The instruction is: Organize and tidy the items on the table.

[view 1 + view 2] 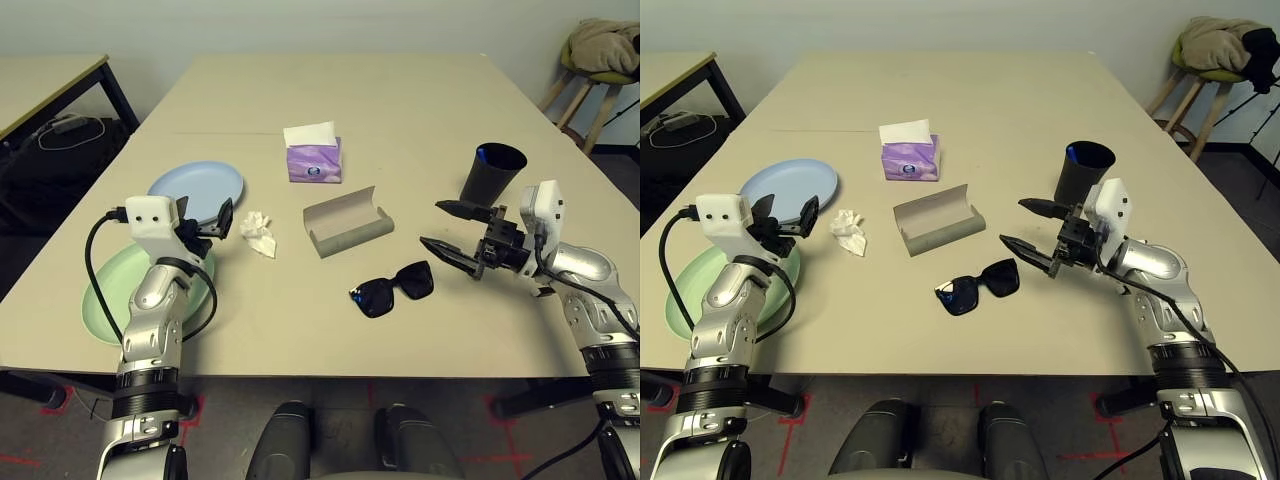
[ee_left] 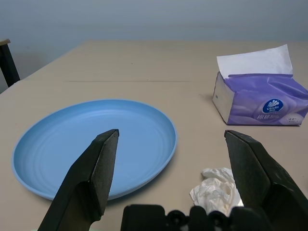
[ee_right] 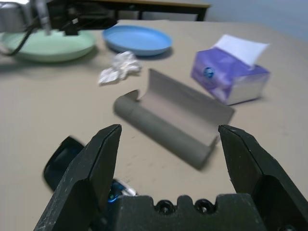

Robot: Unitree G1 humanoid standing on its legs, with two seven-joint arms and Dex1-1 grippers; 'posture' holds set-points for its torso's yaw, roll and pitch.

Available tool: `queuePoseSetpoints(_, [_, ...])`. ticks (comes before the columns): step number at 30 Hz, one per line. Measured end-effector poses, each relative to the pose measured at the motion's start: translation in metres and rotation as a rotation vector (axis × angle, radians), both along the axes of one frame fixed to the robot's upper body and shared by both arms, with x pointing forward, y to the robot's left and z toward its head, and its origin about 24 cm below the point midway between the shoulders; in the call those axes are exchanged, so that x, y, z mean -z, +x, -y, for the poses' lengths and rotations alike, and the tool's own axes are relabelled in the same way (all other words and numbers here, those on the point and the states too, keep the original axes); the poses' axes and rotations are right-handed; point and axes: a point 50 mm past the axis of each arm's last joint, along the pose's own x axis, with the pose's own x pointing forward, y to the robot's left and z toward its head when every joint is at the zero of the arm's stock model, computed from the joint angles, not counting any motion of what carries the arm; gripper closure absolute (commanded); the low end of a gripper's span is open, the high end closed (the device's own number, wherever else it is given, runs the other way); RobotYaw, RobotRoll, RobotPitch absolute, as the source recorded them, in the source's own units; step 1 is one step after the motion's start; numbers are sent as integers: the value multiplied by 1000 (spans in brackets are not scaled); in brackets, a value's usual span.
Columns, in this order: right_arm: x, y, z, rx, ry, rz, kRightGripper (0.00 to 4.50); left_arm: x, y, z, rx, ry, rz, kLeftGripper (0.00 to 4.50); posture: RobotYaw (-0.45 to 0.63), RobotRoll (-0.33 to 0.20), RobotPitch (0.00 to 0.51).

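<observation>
On the beige table (image 1: 420,100), black sunglasses (image 1: 393,289) lie near the front middle. Just behind them a long grey glasses case (image 1: 347,220) lies open. Left of the case is a crumpled white tissue (image 1: 258,234), and behind it stands a purple tissue box (image 1: 314,155). At the left, a pale blue plate (image 1: 197,190) sits behind a pale green plate (image 1: 105,295). A black cup (image 1: 492,172) stands at the right. My left gripper (image 1: 215,226) hovers open over the blue plate's near edge, beside the tissue. My right gripper (image 1: 432,224) is open and empty, right of the sunglasses and in front of the cup.
A smaller tan desk with black legs (image 1: 45,85) stands at the back left, with cables (image 1: 70,128) on the floor beside it. A stool with clothing on it (image 1: 600,60) is at the back right. The table's far half is bare.
</observation>
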Motion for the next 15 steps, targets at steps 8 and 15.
queuePoseSetpoints(8, [-1, -11, 1, -149, -84, -19, 0, -1, 0, 1, 17, 0, -3, 48, 148, 0, 67])
queuePoseSetpoints(15, [-5, -13, -5, -190, -81, -48, 0, -7, -2, -5, 67, -6, -59, 48, 158, 0, 71])
